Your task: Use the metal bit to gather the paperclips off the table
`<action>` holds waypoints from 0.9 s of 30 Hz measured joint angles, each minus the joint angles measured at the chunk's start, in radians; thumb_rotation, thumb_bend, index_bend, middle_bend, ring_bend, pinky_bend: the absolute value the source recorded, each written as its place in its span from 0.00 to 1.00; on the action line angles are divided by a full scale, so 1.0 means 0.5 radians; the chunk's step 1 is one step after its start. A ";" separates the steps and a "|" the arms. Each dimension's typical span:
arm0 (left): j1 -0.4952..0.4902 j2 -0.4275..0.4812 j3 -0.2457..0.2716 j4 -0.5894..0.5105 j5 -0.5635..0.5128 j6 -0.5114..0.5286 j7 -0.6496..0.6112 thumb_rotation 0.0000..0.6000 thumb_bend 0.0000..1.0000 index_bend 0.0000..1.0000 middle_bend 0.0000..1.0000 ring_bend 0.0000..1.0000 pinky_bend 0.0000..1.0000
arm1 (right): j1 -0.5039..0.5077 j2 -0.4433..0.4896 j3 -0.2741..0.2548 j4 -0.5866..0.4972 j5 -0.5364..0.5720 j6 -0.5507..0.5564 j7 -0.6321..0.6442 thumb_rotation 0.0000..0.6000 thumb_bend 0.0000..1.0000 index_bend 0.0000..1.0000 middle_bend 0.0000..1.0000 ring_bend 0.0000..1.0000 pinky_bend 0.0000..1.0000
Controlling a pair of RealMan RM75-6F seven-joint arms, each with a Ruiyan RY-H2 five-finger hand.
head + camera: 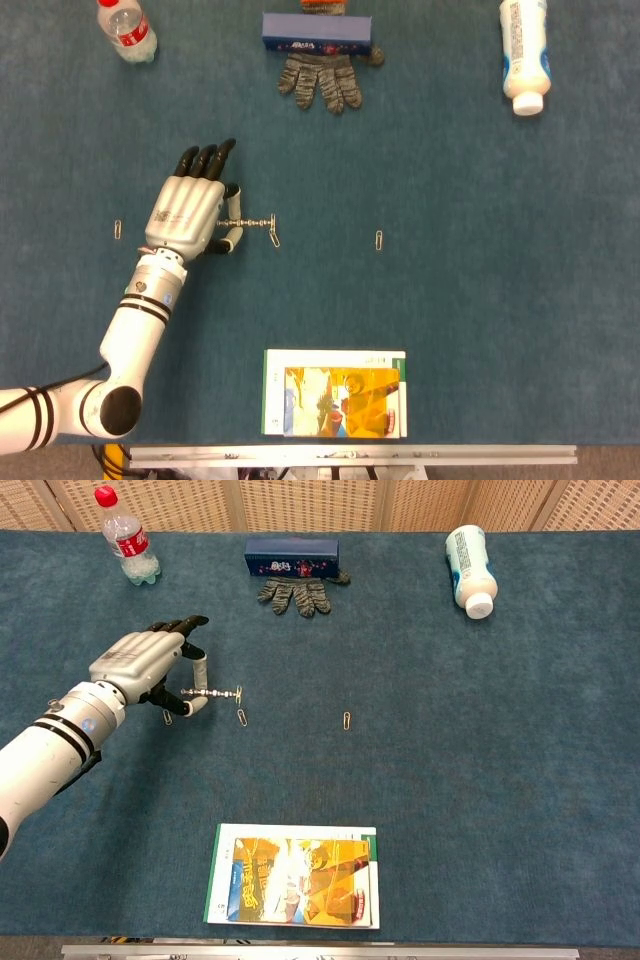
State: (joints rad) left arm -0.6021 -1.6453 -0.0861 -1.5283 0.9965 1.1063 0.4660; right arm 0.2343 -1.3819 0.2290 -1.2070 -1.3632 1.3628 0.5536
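Two bottles [126,32], glove [321,82], book [335,393].

Blue carpeted table [520,780]; woven panels [300,502] behind (perhaps wicker screens).

left hand [190,208]: silver-grey metal back with small dark writing on it; it looks like a row of long ridges side by side.
fingers [205,158]: grey where they start, with black rubbery tips.
thumb: dark with a white end, seen in both views.
wrist: a short silver ring part with a tiny blue dot and small marks.
left arm [140,315]: smooth, round and white, like a tube, with thin black rings near the wrist.
elbow: a big dark grey round cap on the white shell; more black stripes past it at the picture's edge.
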 measured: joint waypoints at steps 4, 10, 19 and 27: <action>-0.002 -0.027 0.010 0.022 -0.010 -0.016 0.043 1.00 0.33 0.57 0.00 0.00 0.00 | -0.004 -0.005 -0.004 0.011 -0.001 0.000 0.011 1.00 0.00 0.45 0.53 0.44 0.67; -0.006 -0.072 0.008 0.084 -0.035 -0.027 0.094 1.00 0.33 0.57 0.00 0.00 0.00 | -0.008 -0.013 -0.007 0.027 0.000 -0.001 0.027 1.00 0.00 0.45 0.53 0.44 0.67; 0.001 -0.106 0.010 0.123 -0.057 -0.023 0.166 1.00 0.33 0.57 0.00 0.00 0.00 | -0.007 -0.022 -0.008 0.041 -0.004 -0.003 0.042 1.00 0.00 0.45 0.53 0.44 0.67; 0.031 -0.087 0.023 0.089 -0.026 0.005 0.165 1.00 0.33 0.57 0.00 0.00 0.00 | -0.002 -0.028 -0.008 0.041 -0.010 -0.005 0.047 1.00 0.00 0.45 0.53 0.44 0.67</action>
State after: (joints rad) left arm -0.5865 -1.6886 -0.0746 -1.4837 0.9836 1.1086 0.5485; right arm 0.2335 -1.3957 0.2249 -1.1865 -1.3684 1.3605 0.5771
